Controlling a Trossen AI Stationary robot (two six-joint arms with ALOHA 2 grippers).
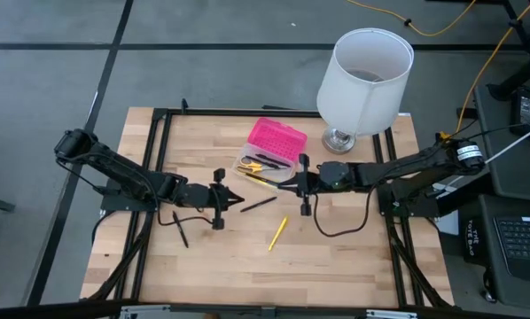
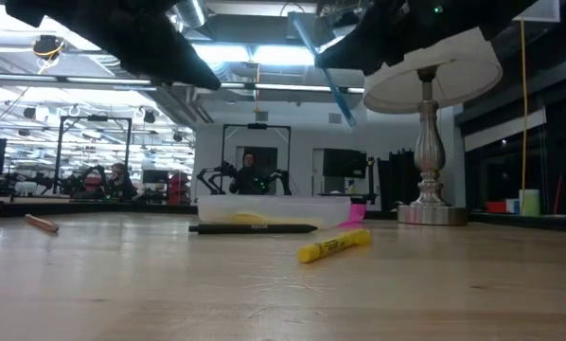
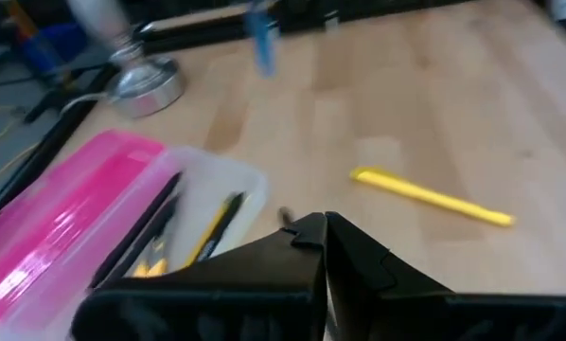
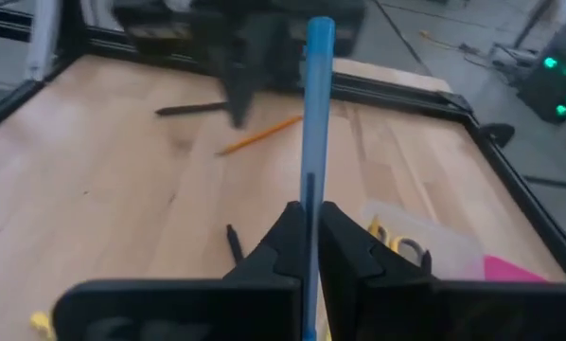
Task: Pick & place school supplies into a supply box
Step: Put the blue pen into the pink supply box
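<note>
We recorded the right gripper (image 4: 310,248) above the middle of the tabletop (image 1: 336,257), its fingers pinching a blue pen (image 4: 312,133) that ran lengthwise between them and stuck out past the tips; in the low view the pen (image 2: 327,74) hung tilted in the air. The left gripper (image 1: 234,200) faced it from the opposite side, fingers pressed together and holding nothing. The supply box (image 1: 272,149) lay open just beyond the two grippers, its pink half (image 3: 70,218) toward the lamp (image 1: 362,80) and its clear half (image 3: 193,213) toward the grippers. Inside the clear half we saw a few pens and pencils lying along its length, together with yellow-handled scissors (image 4: 397,242). On the bare wood lay a yellow marker (image 1: 277,233), its long axis diagonal; a black pen (image 1: 259,204) between the grippers, also diagonal; a second black pen (image 1: 180,228) near the left arm; and an orange pencil (image 4: 259,135). The lamp stood at the far edge beside the box. In the low view both arms were cut off at the top, and the box's contents were hard to make out.
</note>
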